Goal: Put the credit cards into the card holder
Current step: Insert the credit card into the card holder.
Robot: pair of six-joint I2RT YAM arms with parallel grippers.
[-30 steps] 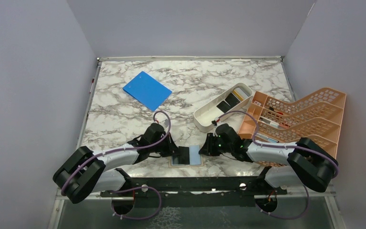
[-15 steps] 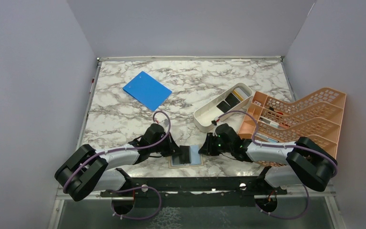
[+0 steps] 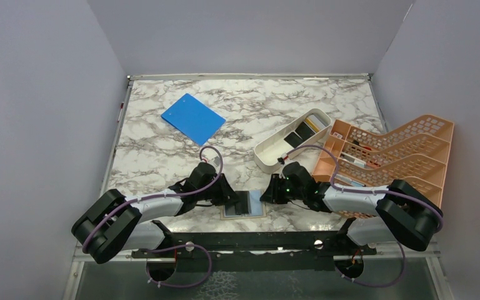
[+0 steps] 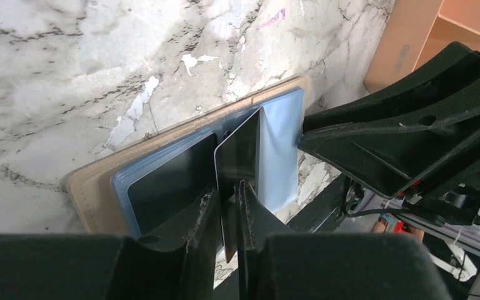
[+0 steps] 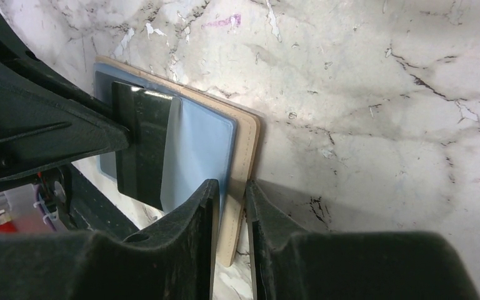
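The tan card holder (image 3: 244,217) lies open near the table's front edge, its light blue inside facing up (image 4: 94,187) (image 5: 244,144). A black credit card (image 4: 237,150) (image 5: 140,144) stands on edge over the holder's middle. It sits between the narrow fingers of my left gripper (image 4: 227,187) (image 3: 231,200), and a thin gap shows by its lower corner. A dark card (image 4: 169,181) fills the left pocket. My right gripper (image 5: 232,184) (image 3: 264,197) is part open around the holder's right tan edge.
A long white tray (image 3: 269,156) holding more cards (image 3: 300,132) stands behind the right arm. An orange lattice rack (image 3: 394,156) sits at the right. A bright blue board (image 3: 192,117) lies at the back left. The two grippers face each other closely over the holder.
The left arm has shifted very slightly. The black card, the holder and the right gripper stay where they were.
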